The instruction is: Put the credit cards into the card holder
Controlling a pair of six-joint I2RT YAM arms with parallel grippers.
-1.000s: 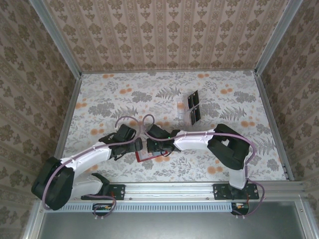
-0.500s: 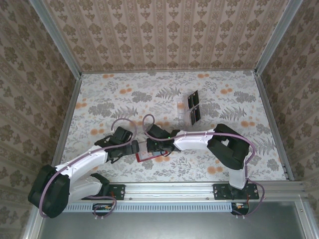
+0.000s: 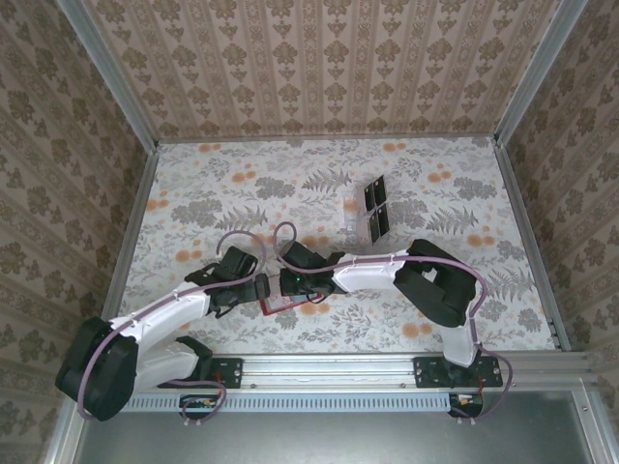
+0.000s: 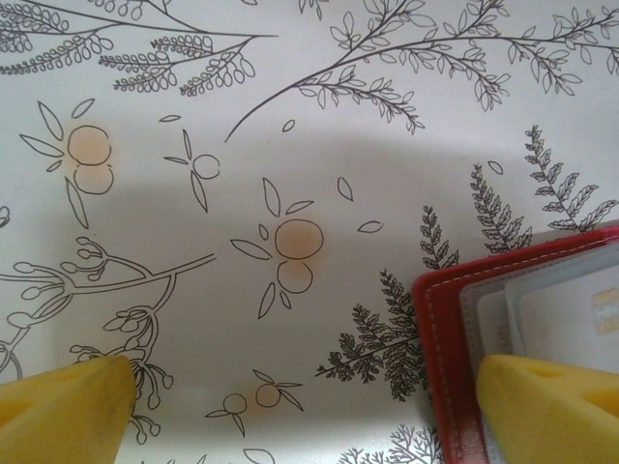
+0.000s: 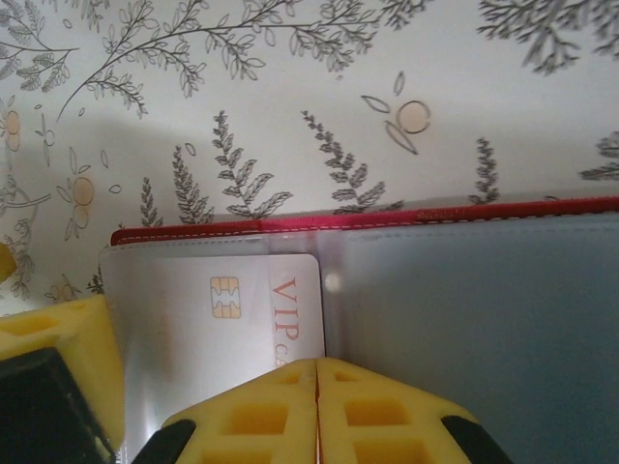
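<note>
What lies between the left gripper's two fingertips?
In the left wrist view, mostly bare floral table cover, then the red card holder's stitched edge beside one fingertip. The left gripper stands open, gripping nothing.

A: Any readable text?
B: One. Right wrist view, lower centre: "VIP" in red, turned sideways, on the white card (image 5: 253,319) in the card holder (image 5: 387,217) pocket. Next word is cut off, starts with "c".

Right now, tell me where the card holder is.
In the top view the card holder lies open near the front edge of the table, under the right gripper, with the left gripper at its left side.
</note>
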